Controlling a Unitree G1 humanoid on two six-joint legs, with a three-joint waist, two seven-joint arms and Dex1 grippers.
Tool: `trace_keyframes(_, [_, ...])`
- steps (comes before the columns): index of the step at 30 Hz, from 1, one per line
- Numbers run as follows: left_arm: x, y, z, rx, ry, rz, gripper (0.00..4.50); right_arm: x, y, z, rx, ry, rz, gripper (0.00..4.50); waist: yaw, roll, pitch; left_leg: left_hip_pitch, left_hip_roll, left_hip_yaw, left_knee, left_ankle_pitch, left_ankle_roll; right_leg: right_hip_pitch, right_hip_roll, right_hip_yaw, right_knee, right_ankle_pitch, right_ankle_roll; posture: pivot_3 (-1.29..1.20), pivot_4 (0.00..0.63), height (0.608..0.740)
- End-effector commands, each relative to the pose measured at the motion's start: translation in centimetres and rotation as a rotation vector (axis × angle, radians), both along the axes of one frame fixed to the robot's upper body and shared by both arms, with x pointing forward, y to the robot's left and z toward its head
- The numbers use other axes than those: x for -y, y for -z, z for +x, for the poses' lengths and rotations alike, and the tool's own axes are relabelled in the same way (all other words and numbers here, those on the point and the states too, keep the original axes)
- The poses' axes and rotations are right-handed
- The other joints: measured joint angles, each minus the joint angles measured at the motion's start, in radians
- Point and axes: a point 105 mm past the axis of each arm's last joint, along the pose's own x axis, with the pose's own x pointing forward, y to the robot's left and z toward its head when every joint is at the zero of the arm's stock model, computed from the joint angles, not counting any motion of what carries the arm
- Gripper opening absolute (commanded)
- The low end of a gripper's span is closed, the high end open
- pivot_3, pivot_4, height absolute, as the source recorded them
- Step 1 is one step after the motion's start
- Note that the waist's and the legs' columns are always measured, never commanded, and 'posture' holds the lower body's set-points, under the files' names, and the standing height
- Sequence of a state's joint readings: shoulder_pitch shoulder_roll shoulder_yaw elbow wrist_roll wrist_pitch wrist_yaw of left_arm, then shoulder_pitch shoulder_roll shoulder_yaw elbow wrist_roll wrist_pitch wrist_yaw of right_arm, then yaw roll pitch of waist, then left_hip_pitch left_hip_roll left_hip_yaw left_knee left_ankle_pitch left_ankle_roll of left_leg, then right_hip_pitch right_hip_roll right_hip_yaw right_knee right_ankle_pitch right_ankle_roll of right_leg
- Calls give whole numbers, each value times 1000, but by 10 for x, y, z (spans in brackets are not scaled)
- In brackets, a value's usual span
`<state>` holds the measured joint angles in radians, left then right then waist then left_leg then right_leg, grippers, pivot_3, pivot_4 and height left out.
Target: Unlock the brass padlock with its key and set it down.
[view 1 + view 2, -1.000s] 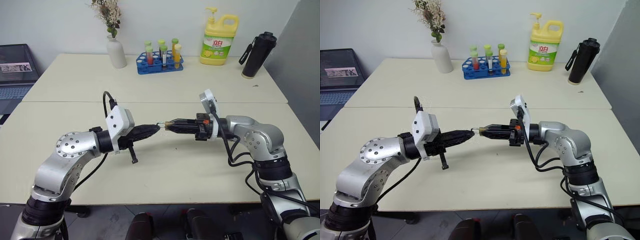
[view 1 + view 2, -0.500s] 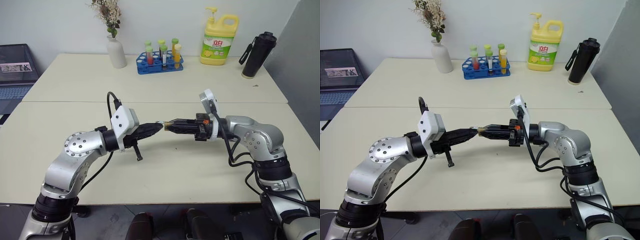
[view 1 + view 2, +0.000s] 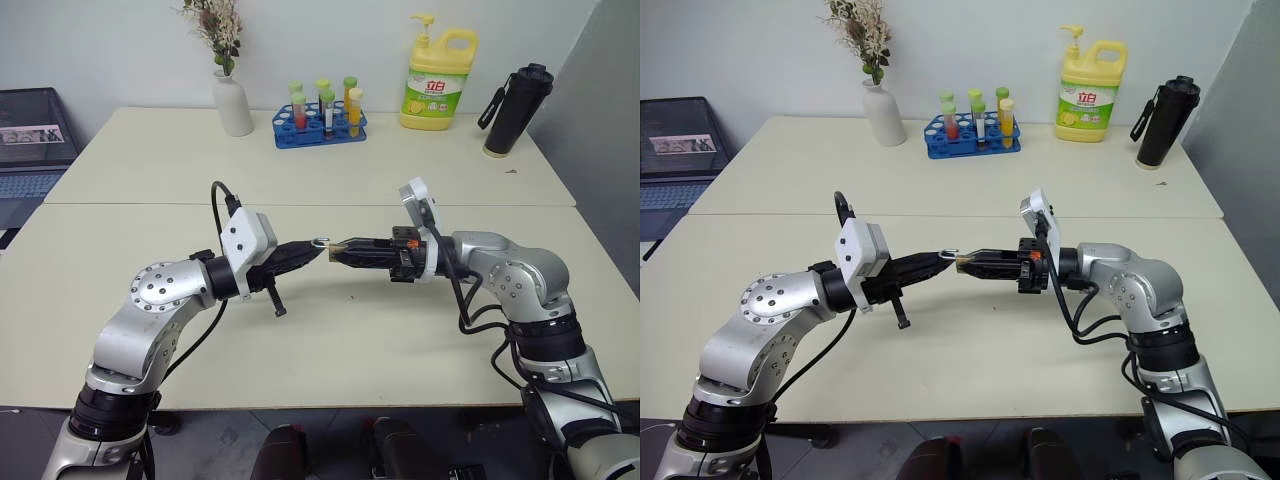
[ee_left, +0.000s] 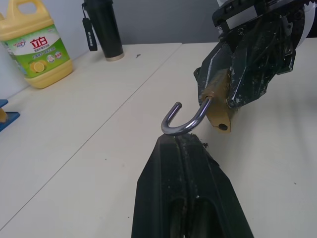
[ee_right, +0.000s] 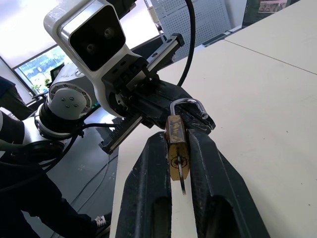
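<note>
Your right pincer (image 5: pixel 179 148) clamps the brass padlock (image 5: pixel 176 148) above the worktop (image 3: pixel 330 340), key (image 5: pixel 182 179) in its keyhole. Your left pincer (image 4: pixel 182 141), closed empty, nudges the open shackle (image 4: pixel 184 120). Push harder and the lock could twist free.

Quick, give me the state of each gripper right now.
Left gripper: shut, holding nothing, tips at the open shackle.
Right gripper: shut on the brass padlock.
</note>
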<state>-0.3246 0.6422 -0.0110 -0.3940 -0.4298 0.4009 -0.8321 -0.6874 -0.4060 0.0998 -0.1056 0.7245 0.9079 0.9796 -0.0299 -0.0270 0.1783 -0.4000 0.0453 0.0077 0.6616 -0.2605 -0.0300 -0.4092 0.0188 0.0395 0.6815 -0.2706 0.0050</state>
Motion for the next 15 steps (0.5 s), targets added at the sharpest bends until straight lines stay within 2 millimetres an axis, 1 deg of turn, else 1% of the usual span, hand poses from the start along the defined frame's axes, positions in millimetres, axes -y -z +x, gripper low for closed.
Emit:
trace_keyframes(1, [-1,-14,1,79,-15,-14,0,0,-12,-6,45,-22,21,149,0,0,0,0,0,0,0,0,0,0,0,0,0,0,0,0,150,740])
trace_keyframes(8, [1,-18,2,92,-17,-44,0,0,-11,-6,43,-26,17,149,0,0,0,0,0,0,0,0,0,0,0,0,0,0,0,0,150,740])
trace_keyframes(15, [4,-18,1,85,-7,-65,0,0,-11,-6,42,-27,16,149,0,0,0,0,0,0,0,0,0,0,0,0,0,0,0,0,150,740])
